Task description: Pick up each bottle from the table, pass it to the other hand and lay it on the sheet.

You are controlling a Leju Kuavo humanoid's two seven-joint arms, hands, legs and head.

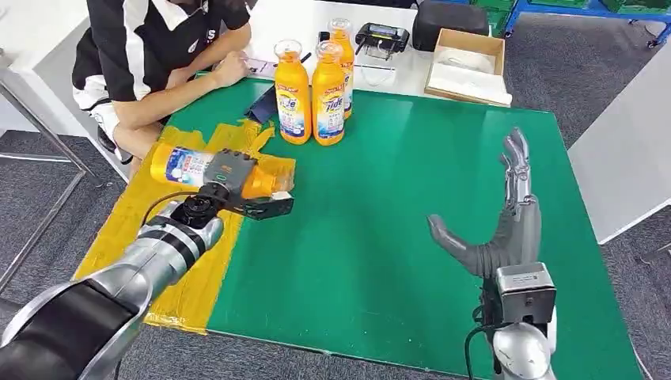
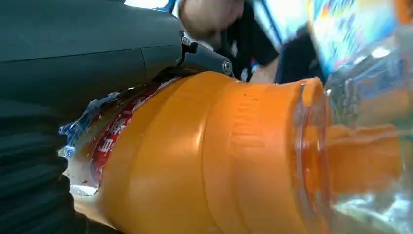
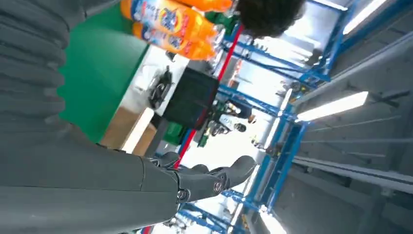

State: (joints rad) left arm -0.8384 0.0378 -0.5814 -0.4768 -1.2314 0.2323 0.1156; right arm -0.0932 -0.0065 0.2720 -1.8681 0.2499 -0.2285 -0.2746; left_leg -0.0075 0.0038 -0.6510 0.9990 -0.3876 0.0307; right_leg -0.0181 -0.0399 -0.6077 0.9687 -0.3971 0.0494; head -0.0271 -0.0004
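Note:
My left hand [image 1: 237,184] grips an orange bottle [image 1: 190,166] lying sideways just above the yellow sheet [image 1: 166,237] at the table's left side. Up close in the left wrist view, the held bottle [image 2: 209,161] shows its orange body and clear cap end under my left hand [image 2: 73,58]. Three more orange bottles [image 1: 316,87] stand upright at the far middle of the green table [image 1: 411,222]. My right hand [image 1: 506,229] hovers open over the table's right part, fingers spread and pointing away, holding nothing. In the right wrist view my right hand [image 3: 97,185] is bare, with the standing bottles [image 3: 170,24] beyond.
A person in a black shirt [image 1: 166,39] sits at the far left corner, an arm resting on the table near the sheet. A cardboard box [image 1: 468,67], a black case [image 1: 451,20] and a small device [image 1: 381,37] sit on the white table behind.

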